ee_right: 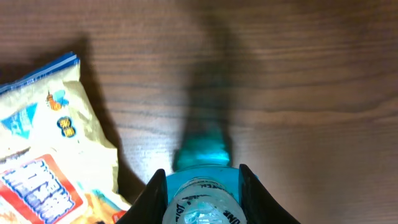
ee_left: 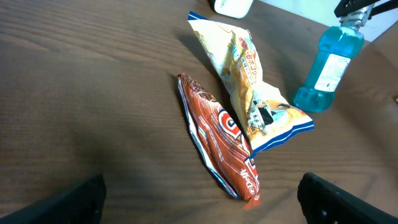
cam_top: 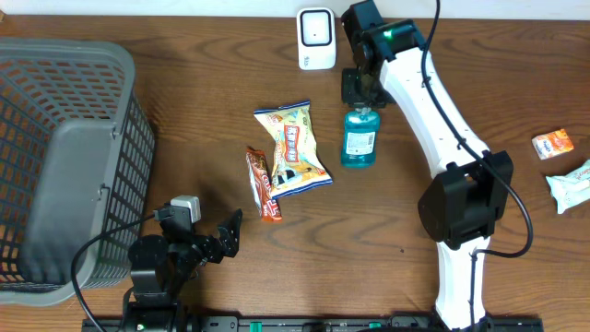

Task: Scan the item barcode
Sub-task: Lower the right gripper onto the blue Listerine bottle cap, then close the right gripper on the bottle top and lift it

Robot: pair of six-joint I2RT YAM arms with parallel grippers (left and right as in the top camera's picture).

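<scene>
A: Overhead?
B: The right gripper [cam_top: 358,92] has its jaws clamped on the cap of a blue bottle [cam_top: 359,138], which stands on the tabletop [cam_top: 184,111] near the white scanner [cam_top: 316,39]. The left gripper [cam_top: 226,235], jaws wide apart, sits near the basket [cam_top: 138,157].
A: Left wrist?
B: A red packet [ee_left: 217,140] and a yellow packet [ee_left: 249,81] lie touching, with the bottle beyond them.
A: Right wrist?
B: The jaws flank the bottle's top.

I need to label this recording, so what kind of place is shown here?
Probably a mock shop checkout: a white scanner at the far edge, a grey basket on one side, and packaged goods such as a snack bag and a blue bottle.
</scene>
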